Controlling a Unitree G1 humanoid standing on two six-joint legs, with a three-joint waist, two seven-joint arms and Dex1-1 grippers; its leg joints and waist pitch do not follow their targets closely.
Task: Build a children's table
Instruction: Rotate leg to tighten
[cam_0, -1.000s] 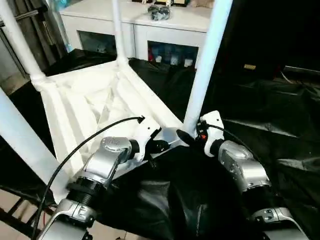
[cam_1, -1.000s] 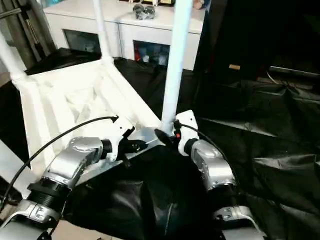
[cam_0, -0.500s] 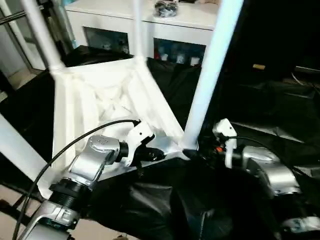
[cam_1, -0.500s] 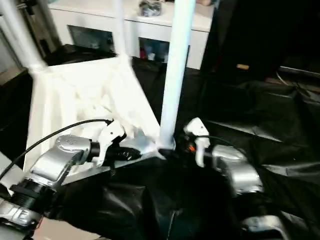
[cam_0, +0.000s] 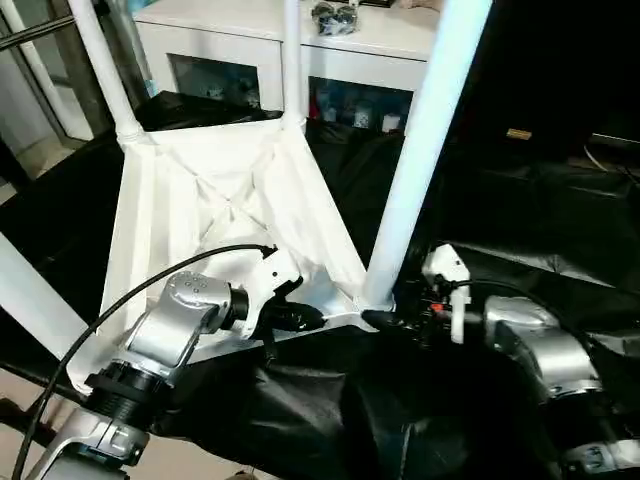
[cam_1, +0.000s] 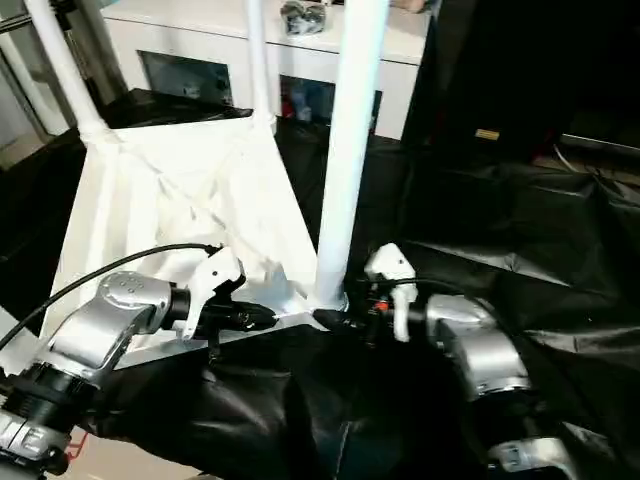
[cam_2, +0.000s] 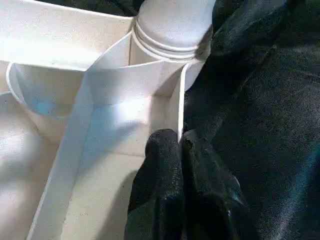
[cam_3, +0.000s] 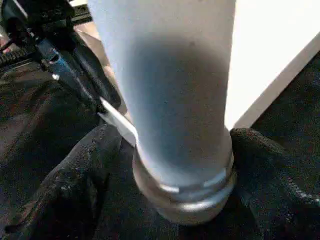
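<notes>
The children's table (cam_0: 190, 210) lies upside down on the black cloth, its ribbed underside up and its white legs standing upward. My left gripper (cam_0: 312, 318) is shut on the thin near rim of the top (cam_2: 179, 120), close to the near right corner socket (cam_2: 172, 30). My right gripper (cam_0: 380, 320) reaches in from the right. Its two black fingers (cam_3: 82, 170) press against either side of the near right leg (cam_0: 420, 150) at its base collar (cam_3: 185, 195).
The black-draped work table (cam_0: 540, 220) stretches away to the right. A white cabinet (cam_0: 250, 40) with glass doors stands behind. Other legs rise at the far left (cam_0: 100, 60), far middle (cam_0: 291, 60) and near left (cam_0: 35, 290). A black cable (cam_0: 150, 285) arcs over my left forearm.
The whole view has shifted. My right forearm has swung out to the right and lies flatter, its gripper still at the leg's base. The left gripper keeps its hold on the rim.
</notes>
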